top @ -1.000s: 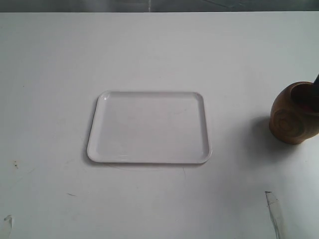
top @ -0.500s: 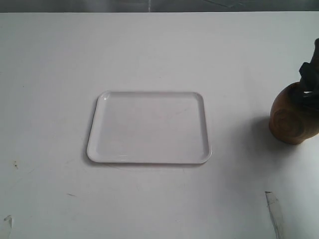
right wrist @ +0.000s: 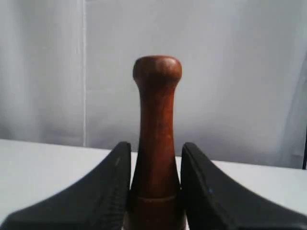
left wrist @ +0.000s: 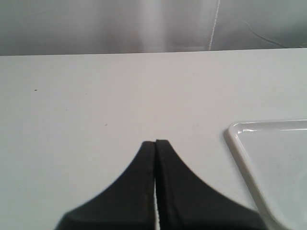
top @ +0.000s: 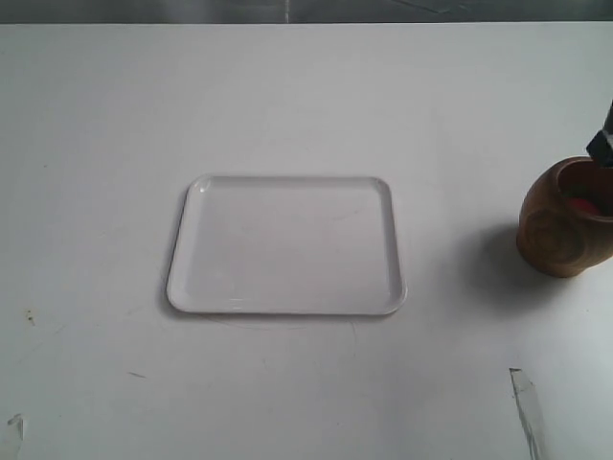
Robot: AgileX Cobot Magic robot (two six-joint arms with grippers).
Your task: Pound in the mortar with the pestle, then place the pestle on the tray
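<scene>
The white tray lies flat in the middle of the table. At the right edge stands the wooden mortar, with reddish bits showing inside. Just above its rim, a dark bit of my right arm pokes into the exterior view. In the right wrist view my right gripper is shut on the thick part of the reddish-brown pestle, whose knobbed handle sticks out past the fingertips. My left gripper is shut on nothing, well above the table beside a corner of the tray.
The white table ends at a dark far edge. Scraps of clear tape lie at the front right and the front left. A grey curtain hangs behind the table in both wrist views.
The right gripper with the pestle has risen out of the mortar and moved off towards the right edge. The mortar's inside, with its reddish bits, now shows. Tray and mortar have stayed put.
</scene>
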